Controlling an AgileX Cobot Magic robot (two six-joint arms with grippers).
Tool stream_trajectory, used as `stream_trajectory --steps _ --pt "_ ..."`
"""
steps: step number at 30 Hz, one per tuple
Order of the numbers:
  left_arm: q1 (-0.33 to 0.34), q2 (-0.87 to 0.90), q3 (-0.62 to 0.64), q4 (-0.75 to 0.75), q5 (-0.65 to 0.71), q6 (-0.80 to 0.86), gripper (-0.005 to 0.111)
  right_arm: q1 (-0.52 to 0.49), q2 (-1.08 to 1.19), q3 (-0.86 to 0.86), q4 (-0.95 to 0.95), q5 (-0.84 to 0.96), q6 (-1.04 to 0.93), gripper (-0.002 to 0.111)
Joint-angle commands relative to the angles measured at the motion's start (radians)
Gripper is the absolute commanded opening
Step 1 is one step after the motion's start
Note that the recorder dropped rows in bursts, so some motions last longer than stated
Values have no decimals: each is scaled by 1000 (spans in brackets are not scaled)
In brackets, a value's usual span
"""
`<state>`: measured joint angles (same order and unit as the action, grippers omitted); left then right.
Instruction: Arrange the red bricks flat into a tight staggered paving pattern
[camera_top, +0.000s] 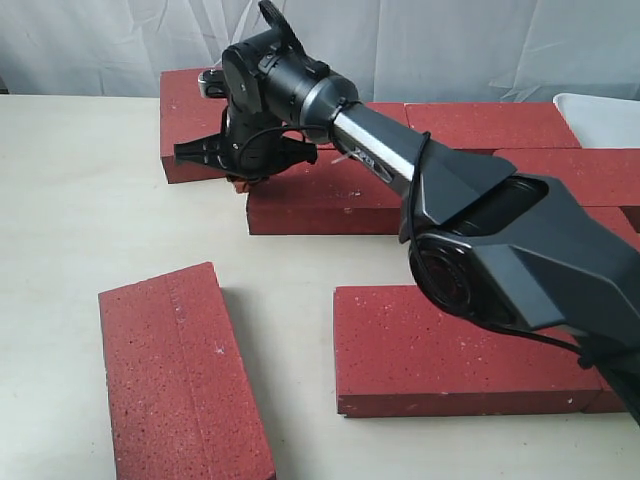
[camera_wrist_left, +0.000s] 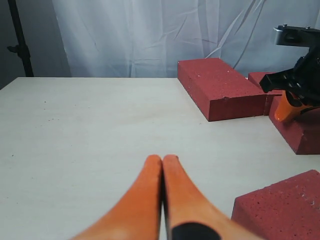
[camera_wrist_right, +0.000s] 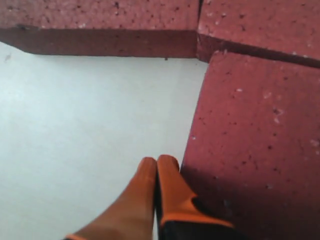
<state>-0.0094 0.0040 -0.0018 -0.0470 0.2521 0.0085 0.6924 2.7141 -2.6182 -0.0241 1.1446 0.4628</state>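
Several dark-red bricks lie flat on the pale table. One back-left brick (camera_top: 195, 120) (camera_wrist_left: 220, 87) (camera_wrist_right: 100, 20) sits at the far row's left end. A middle brick (camera_top: 320, 205) (camera_wrist_right: 255, 150) lies in front of it. My right gripper (camera_top: 243, 180) (camera_wrist_right: 157, 161) (camera_wrist_left: 284, 112) is shut and empty, its tips down at the table beside that middle brick's left end, touching or nearly touching it. A front brick (camera_top: 450, 350) and a loose angled brick (camera_top: 180, 370) (camera_wrist_left: 280, 205) lie nearer. My left gripper (camera_wrist_left: 162, 159) is shut, empty, over bare table.
More bricks (camera_top: 490, 125) run along the back and the right side (camera_top: 590, 170). A white tray (camera_top: 600, 115) stands at the back right corner. A white curtain hangs behind the table. Bare tabletop (camera_top: 80, 200) stretches to the left.
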Motion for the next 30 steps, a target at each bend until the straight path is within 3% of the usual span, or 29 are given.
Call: stream_trajectory --steps 1,30 --pt "5 -4 2 5 -14 -1 0 -34 -1 1 -9 70 1 -1" --pt "5 -4 2 13 -14 -1 0 -134 -46 1 11 76 -68 -1"
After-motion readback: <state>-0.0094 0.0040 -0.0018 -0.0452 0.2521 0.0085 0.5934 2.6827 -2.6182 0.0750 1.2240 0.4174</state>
